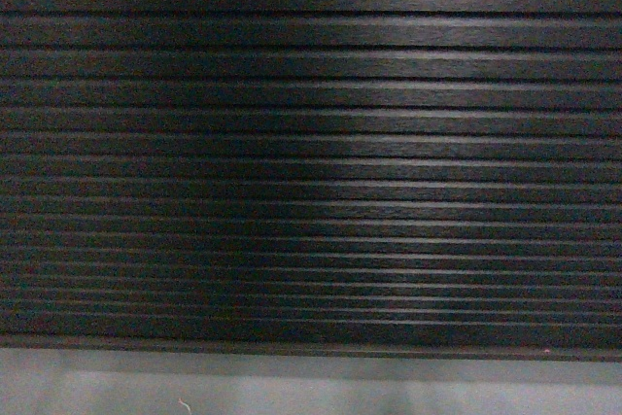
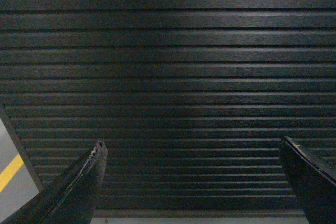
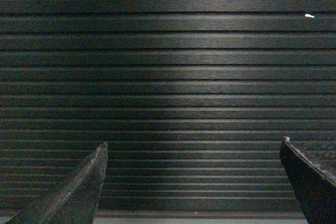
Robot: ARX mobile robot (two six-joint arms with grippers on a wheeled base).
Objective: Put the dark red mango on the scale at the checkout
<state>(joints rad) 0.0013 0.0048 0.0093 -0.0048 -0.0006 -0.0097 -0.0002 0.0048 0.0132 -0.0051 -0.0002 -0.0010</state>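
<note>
Black ribbed checkout (image 1: 311, 143) front faces both spread, empty tools (image 2: 191, 153) (image 3: 193, 150).

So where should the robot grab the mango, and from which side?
That can't be told yet: no mango shows in any view. All three cameras see only the checkout's ribbed black front panel. The left gripper and right gripper are both open and empty, facing that panel.

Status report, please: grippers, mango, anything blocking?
Left gripper open, empty. Right gripper open, empty. Mango, scale not in view. Ribbed checkout front panel fills every view.
</note>
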